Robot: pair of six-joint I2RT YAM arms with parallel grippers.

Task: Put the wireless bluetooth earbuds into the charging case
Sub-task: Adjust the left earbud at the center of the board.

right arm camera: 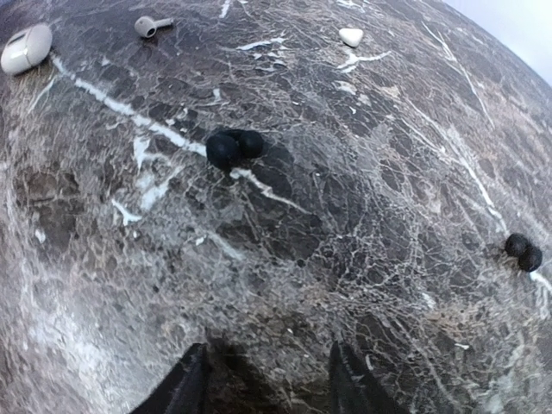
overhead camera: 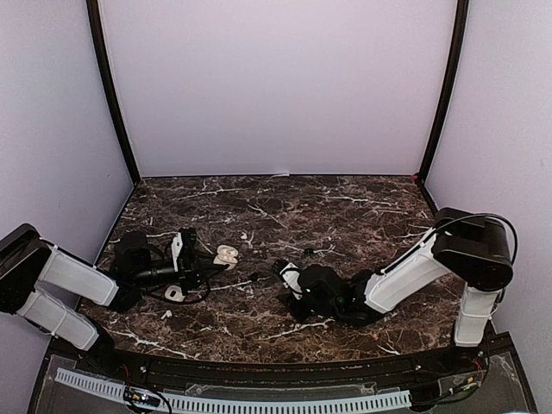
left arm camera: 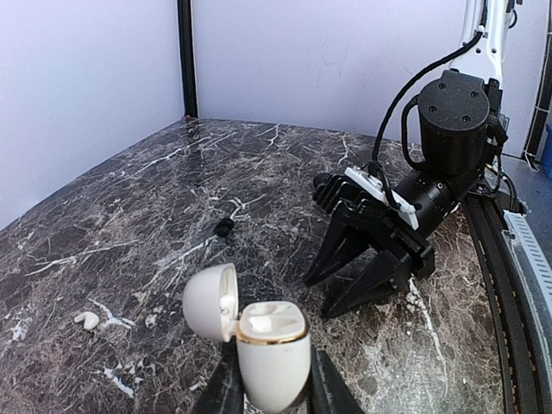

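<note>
Claws face each other low over the dark marbled desk [overhead camera: 345, 207]. The left claw [left arm camera: 274, 384] is clenched on a white charging case [left arm camera: 274, 349], whose lid [left arm camera: 211, 302] hangs open. The right claw [right arm camera: 266, 355] is released, its fingers spread with nothing between them. A black earbud [right arm camera: 235, 147] lies on the desk ahead of those fingers, apart from them. A second black earbud [right arm camera: 523, 250] lies well off to one side. Farther off are a white stemmed earbud [right arm camera: 151, 24] and a closed white case [right arm camera: 26, 47]. Another white earbud [left arm camera: 86, 320] lies near the held case, not touching it.
</note>
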